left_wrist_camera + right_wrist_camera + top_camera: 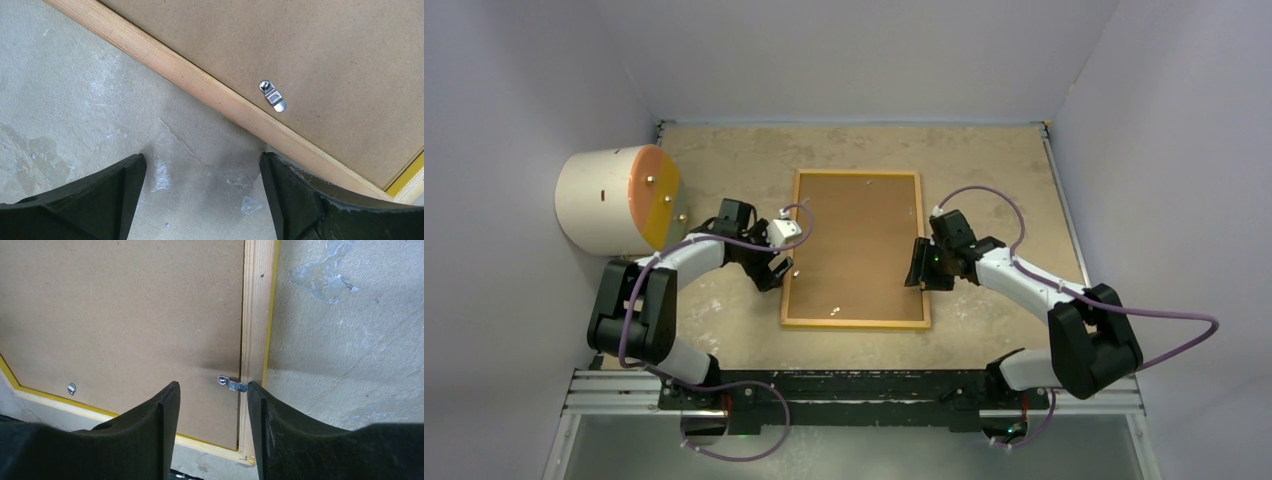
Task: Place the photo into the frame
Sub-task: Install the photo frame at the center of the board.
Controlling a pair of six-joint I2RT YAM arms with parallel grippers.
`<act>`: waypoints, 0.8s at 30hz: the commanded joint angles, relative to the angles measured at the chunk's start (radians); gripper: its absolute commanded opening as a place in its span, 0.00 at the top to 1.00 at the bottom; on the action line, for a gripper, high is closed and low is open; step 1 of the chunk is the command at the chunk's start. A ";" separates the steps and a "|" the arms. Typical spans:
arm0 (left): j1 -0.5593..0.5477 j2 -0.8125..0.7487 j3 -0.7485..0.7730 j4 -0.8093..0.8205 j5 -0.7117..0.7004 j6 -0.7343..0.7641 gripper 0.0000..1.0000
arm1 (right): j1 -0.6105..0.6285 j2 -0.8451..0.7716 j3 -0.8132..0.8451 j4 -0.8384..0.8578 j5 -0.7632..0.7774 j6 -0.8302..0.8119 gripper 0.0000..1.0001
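Both left fingers (pixel 100 200), wide open, and right fingers (pixel 145 435), half open, hold nothing; backing board (pixel 859 245) fills the face-down frame (pixel 255 315), photo unseen.

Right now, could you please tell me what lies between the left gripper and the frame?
Only bare, stained table: the left wrist view shows nothing between the open left gripper and the wooden edge of the frame.

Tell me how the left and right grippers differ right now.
The left gripper spreads its jaws wider than the right gripper. The left hangs over the tabletop beside the frame; the right sits over a metal clip at the backing board's edge. Both are open, holding nothing.
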State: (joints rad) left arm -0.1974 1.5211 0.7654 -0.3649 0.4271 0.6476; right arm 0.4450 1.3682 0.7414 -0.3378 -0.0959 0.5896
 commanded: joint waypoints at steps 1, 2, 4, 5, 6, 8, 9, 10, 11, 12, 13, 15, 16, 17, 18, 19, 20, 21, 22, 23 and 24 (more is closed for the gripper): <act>0.006 -0.030 -0.015 -0.010 0.041 0.023 0.11 | 0.001 0.014 -0.018 0.014 0.008 -0.011 0.46; 0.006 -0.030 -0.015 -0.008 0.043 0.024 0.11 | 0.001 0.014 -0.021 0.016 0.004 -0.010 0.46; 0.005 -0.029 -0.018 -0.006 0.047 0.025 0.11 | 0.001 0.015 -0.024 0.021 -0.005 -0.009 0.46; 0.003 -0.027 -0.020 -0.004 0.047 0.025 0.11 | 0.001 0.015 -0.025 0.022 -0.010 -0.010 0.46; 0.003 -0.025 -0.019 -0.003 0.046 0.024 0.11 | 0.001 0.018 -0.027 0.023 -0.016 -0.010 0.46; 0.000 -0.021 -0.018 0.001 0.045 0.024 0.11 | 0.001 0.024 -0.031 0.023 -0.029 -0.013 0.47; 0.000 -0.020 -0.018 0.002 0.045 0.024 0.11 | 0.001 0.027 -0.032 0.023 -0.035 -0.016 0.47; -0.001 -0.020 -0.018 0.003 0.045 0.025 0.11 | 0.002 0.027 -0.036 0.022 -0.039 -0.017 0.47; -0.002 -0.019 -0.018 0.003 0.045 0.025 0.11 | 0.002 0.026 -0.039 0.022 -0.045 -0.017 0.48; -0.003 -0.020 -0.018 0.004 0.045 0.025 0.11 | 0.003 0.023 -0.040 0.020 -0.049 -0.017 0.48; -0.004 -0.019 -0.019 0.006 0.045 0.024 0.11 | 0.003 0.020 -0.042 0.018 -0.053 -0.017 0.49; -0.006 -0.019 -0.020 0.007 0.044 0.025 0.11 | 0.003 0.014 -0.043 0.011 -0.058 -0.020 0.50; -0.006 -0.018 -0.021 0.007 0.043 0.024 0.11 | 0.003 0.011 -0.043 0.009 -0.065 -0.021 0.50; -0.007 -0.018 -0.021 0.007 0.042 0.024 0.11 | 0.004 0.008 -0.045 0.007 -0.072 -0.021 0.50; -0.007 -0.018 -0.021 0.007 0.042 0.025 0.11 | 0.004 0.007 -0.044 0.004 -0.077 -0.021 0.50; -0.007 -0.018 -0.021 0.008 0.042 0.026 0.11 | 0.003 0.005 -0.044 0.001 -0.082 -0.021 0.50; -0.007 -0.018 -0.021 0.007 0.042 0.026 0.11 | 0.003 0.004 -0.045 -0.001 -0.085 -0.022 0.50; -0.007 -0.019 -0.020 0.007 0.043 0.026 0.11 | 0.003 0.003 -0.048 -0.001 -0.090 -0.021 0.51; -0.007 -0.019 -0.018 0.004 0.043 0.026 0.11 | 0.004 0.002 -0.050 -0.003 -0.093 -0.021 0.51; -0.007 -0.020 -0.014 0.001 0.042 0.027 0.11 | 0.004 0.002 -0.054 -0.006 -0.096 -0.022 0.51; -0.007 -0.022 -0.006 -0.004 0.039 0.029 0.11 | 0.004 0.001 -0.053 -0.009 -0.098 -0.022 0.51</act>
State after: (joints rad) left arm -0.1986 1.5158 0.7570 -0.3603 0.4358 0.6521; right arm 0.4389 1.3655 0.7258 -0.3099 -0.1253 0.5739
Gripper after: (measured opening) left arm 0.891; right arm 0.496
